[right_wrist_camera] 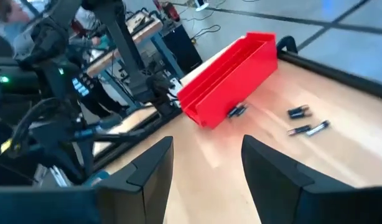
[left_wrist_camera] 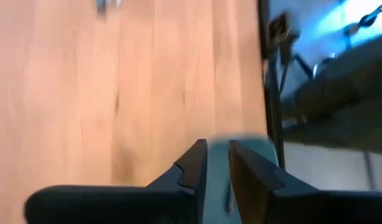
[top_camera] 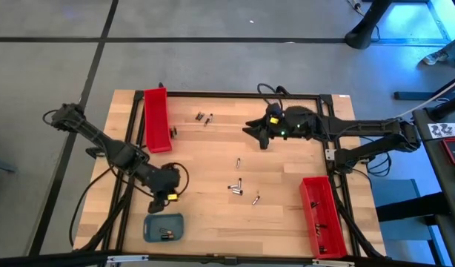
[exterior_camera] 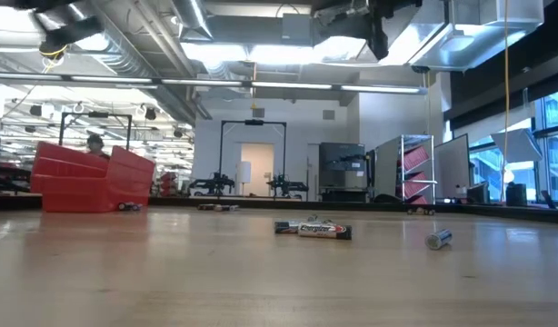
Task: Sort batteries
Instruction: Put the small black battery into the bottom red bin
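The batteries, tiny silvery-to-dark cylindrical cells, are scattered on the light wooden table (top_camera: 213, 170): a loose bunch (top_camera: 240, 189) mid-table, 4 more (top_camera: 204, 117) toward the far edge, 2 (top_camera: 173, 132) right beside the long red plastic tray (top_camera: 157, 119) on the left. A couple already lie in the small blue-grey rounded tray (top_camera: 164, 227) at the near edge.

Left gripper (top_camera: 168, 194) hangs just above that blue-grey tray's far rim. In the wrist view its dark fingers (left_wrist_camera: 192, 165) stand close w/ only a thin slit btwn them, and I can't tell if anything's pinched in there. Right gripper (right_wrist_camera: 206, 165) is way off near the far edge, jaws spread, nothing in them, looking toward the left red tray. 2nd red tray (top_camera: 321, 215) sits near-right.

IMO the step in hand is at the blue-grey tray. To do it well: center over the tray, not the rim, go low before letting go so a cell doesn't bounce or roll out, then lift straight up.
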You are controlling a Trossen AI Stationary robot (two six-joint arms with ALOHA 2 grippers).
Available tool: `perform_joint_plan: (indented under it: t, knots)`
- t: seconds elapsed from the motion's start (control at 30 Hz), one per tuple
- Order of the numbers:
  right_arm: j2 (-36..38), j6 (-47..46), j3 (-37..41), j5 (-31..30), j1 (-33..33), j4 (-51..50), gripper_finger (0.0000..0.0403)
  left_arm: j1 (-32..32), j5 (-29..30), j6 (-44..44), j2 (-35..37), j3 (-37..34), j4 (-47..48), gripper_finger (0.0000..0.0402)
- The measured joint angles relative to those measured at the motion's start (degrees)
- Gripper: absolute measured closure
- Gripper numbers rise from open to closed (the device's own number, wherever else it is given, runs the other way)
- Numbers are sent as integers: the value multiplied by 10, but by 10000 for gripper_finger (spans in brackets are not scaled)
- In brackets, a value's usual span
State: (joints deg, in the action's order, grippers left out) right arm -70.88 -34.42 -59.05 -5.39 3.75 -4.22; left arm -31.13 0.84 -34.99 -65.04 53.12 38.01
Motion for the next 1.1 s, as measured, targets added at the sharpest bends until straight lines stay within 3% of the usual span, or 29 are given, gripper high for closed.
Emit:
perform_joint_plan:
  t: [0.1, 0.3, 0.6, 0.77, 1.1]
  knots:
    - [-5, -38, 0, -31, -38, -2, 212, 2, 32, 48, -19, 1, -72, 368]
    - [-25, -121, 0, -113, -130, -4, 212, -29, 43, 132, -81, 1, -190, 399]
    - [-59, -196, 0, -210, -238, -2, 212, -82, 71, 194, -224, 109, -209, 400]
    - [-71, -209, 0, -212, -257, -4, 212, -77, 71, 146, -277, 131, -209, 401]
    - [-75, -159, 0, -130, -259, -23, 212, -135, 7, -35, -369, 133, -294, 401]
